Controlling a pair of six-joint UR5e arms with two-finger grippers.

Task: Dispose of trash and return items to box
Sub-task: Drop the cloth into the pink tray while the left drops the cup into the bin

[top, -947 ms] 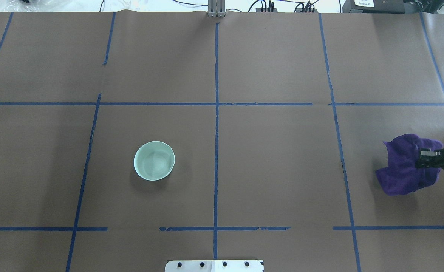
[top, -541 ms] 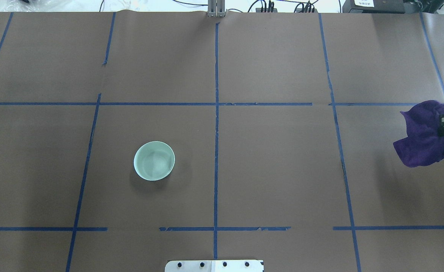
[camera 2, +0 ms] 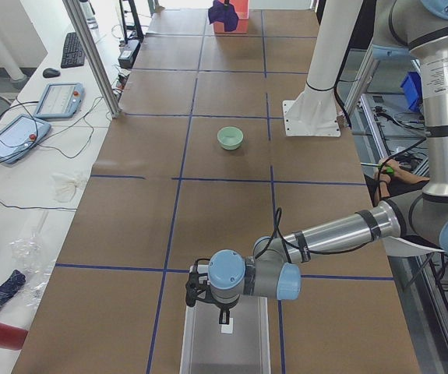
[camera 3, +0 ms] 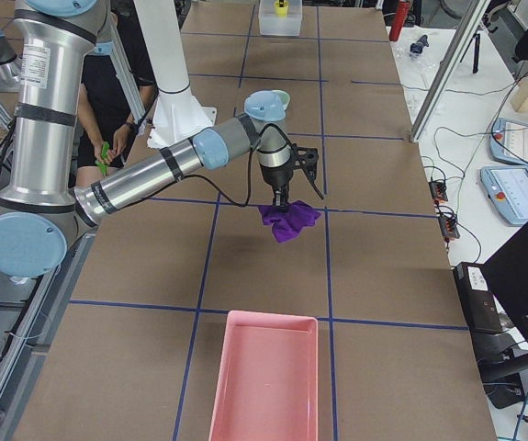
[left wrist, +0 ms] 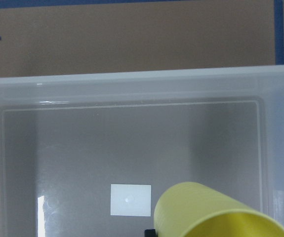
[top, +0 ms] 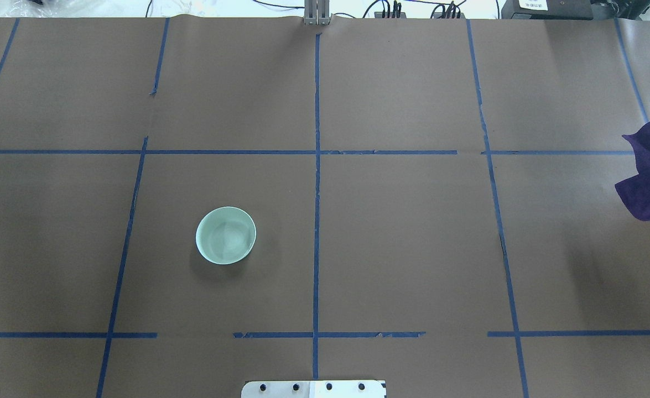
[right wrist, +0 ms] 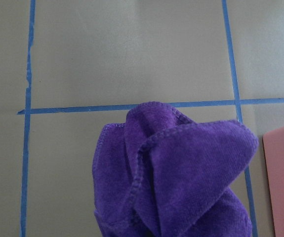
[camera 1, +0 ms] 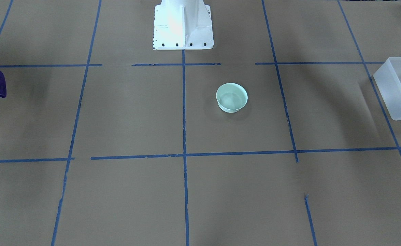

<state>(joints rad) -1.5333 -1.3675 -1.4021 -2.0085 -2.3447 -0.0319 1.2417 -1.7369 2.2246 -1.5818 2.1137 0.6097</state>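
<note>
Nearest to me, the frosted white box (camera 2: 225,347) sat at the left end of the table (top: 402,249). Its walls were straight and translucent, and a small white sticker (left wrist: 130,199) lay on its floor. The yellow cup (left wrist: 206,212) was inside the box's outline, tapered, its rim towards the wrist camera. It seemed to hang over the floor rather than rest on it, though I could not be sure. The left gripper (camera 2: 222,312) hovered right above the box. Its jaws were nearly shut, holding the yellow cup.

Mid-table, the mint-green bowl (top: 225,235) stood upright and alone on the brown paper, near the white robot base (camera 1: 183,24) and well apart from the box.

Farthest off, a crumpled purple cloth (camera 3: 289,219) hung beneath the right gripper (camera 3: 282,197), clear of the table. A pink tray (camera 3: 265,377) lay beyond it at the right end. The jaws were nearly shut, gripping the cloth.
</note>
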